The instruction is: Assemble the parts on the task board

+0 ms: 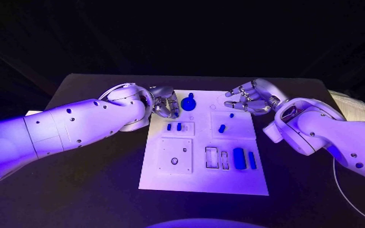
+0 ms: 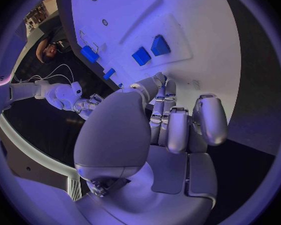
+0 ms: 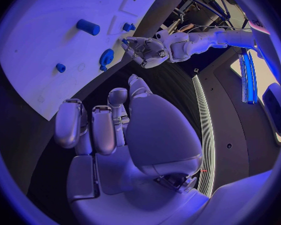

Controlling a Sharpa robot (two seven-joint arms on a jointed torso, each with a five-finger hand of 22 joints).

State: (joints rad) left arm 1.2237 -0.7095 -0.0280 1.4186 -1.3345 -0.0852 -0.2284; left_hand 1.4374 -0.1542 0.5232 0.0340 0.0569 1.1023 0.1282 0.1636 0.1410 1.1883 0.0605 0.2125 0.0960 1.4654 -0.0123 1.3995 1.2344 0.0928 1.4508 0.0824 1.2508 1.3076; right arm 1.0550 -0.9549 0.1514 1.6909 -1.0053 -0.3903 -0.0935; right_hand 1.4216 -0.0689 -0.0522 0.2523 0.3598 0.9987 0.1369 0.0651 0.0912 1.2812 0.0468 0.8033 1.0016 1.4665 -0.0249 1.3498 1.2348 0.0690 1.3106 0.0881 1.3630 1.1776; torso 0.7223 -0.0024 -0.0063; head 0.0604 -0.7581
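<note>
Hands flanked the far end of the task board [image 1: 228, 183] when you looked down from the head camera. The white board lay in the middle of the black table [image 1: 91, 186]. Your left hand [image 1: 163, 103] hung at the board's far left corner, fingers curled in, and from here you could not tell whether anything sat between them. Just beside it on the board was a rounded blue part [image 1: 189, 102]. Your right hand [image 1: 249, 100] hovered at the far right corner with its fingers bent and apart, holding nothing you could see. Two small blue parts [image 1: 174, 126] stood in a raised block left of centre, a blue peg [image 1: 221, 129] in the block to their right, and two long blue bars [image 1: 244, 158] lay side by side nearer you, next to two empty slots [image 1: 217, 158].

From your left wrist, the left hand [image 2: 172, 122] showed its fingers drawn loosely together over the board's edge most likely with something in them. Beyond the fingertips you saw two square blue parts [image 2: 150, 51] on the board [image 2: 197, 45].

From your right wrist, the right hand [image 3: 100, 127] had its fingers slightly parted and empty, above the table just off the board [image 3: 47, 45]. On the board you saw a blue cylinder [image 3: 88, 27] and the rounded blue part [image 3: 106, 58], with your left hand [image 3: 143, 50] just beyond it.
</note>
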